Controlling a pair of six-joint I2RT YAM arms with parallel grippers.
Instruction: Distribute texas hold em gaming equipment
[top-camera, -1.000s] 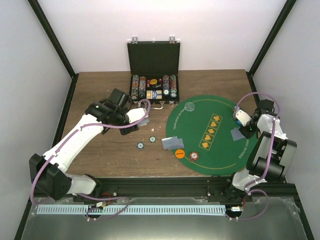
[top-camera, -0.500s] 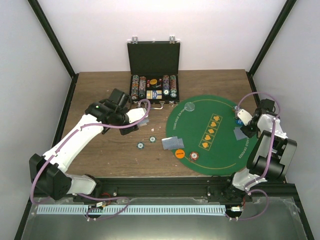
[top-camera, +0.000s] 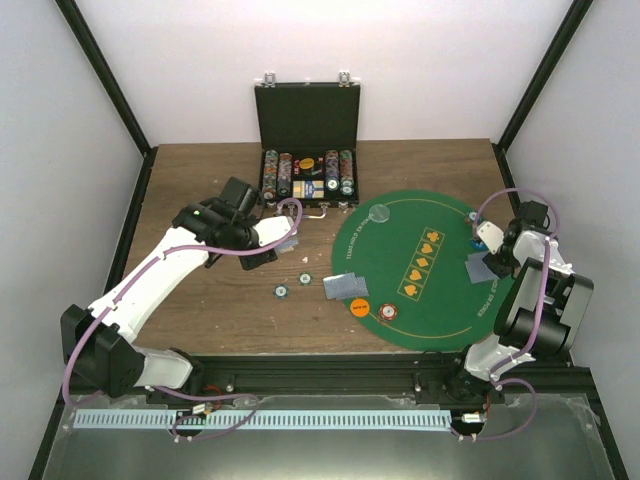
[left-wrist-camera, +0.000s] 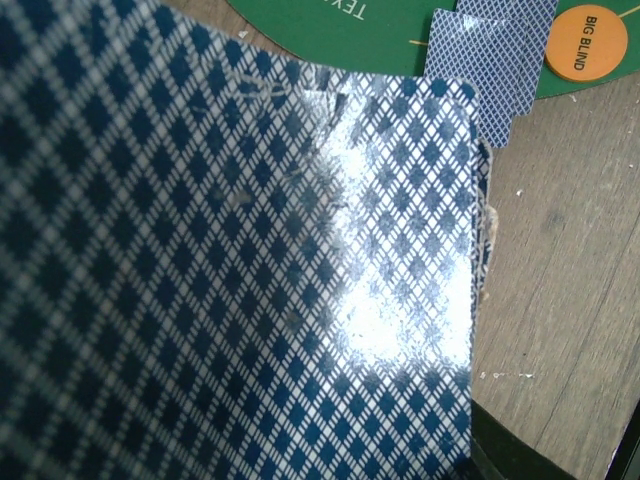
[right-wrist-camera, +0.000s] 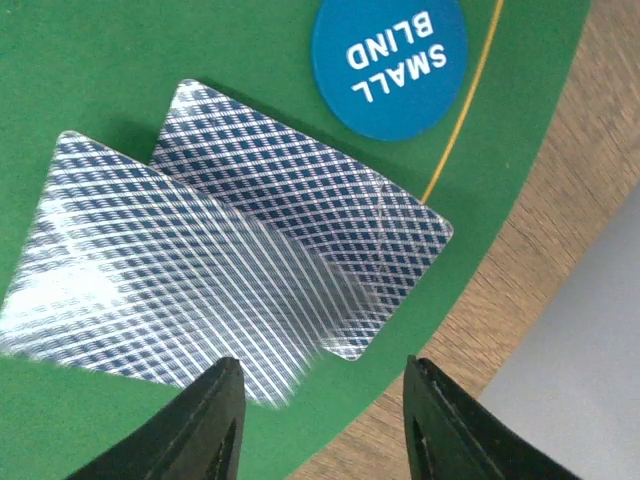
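Observation:
My right gripper (right-wrist-camera: 325, 420) stands open just above the green mat's (right-wrist-camera: 120, 60) right edge, nothing between its fingers (right-wrist-camera: 215, 425). Two blue-backed playing cards (right-wrist-camera: 250, 240) lie overlapped on the felt in front of it, beside the blue SMALL BLIND disc (right-wrist-camera: 389, 60). In the top view this gripper (top-camera: 490, 258) hovers by those cards (top-camera: 477, 268). My left gripper (top-camera: 284, 243) hangs over the wood, shut on a stack of playing cards (left-wrist-camera: 230, 280) that hides its jaws. Two more cards (left-wrist-camera: 495, 50) and the orange BIG BLIND disc (left-wrist-camera: 585, 42) lie at the mat's left edge.
The black case (top-camera: 308, 150) stands open at the back with chip rows inside. Two teal chips (top-camera: 282, 291) lie on the wood (top-camera: 200, 300). A red chip (top-camera: 387, 313) and a clear disc (top-camera: 379, 212) lie on the mat (top-camera: 440, 310).
My right gripper has opened and let a card go onto the mat next to the first one. The left arm holds still with its stack.

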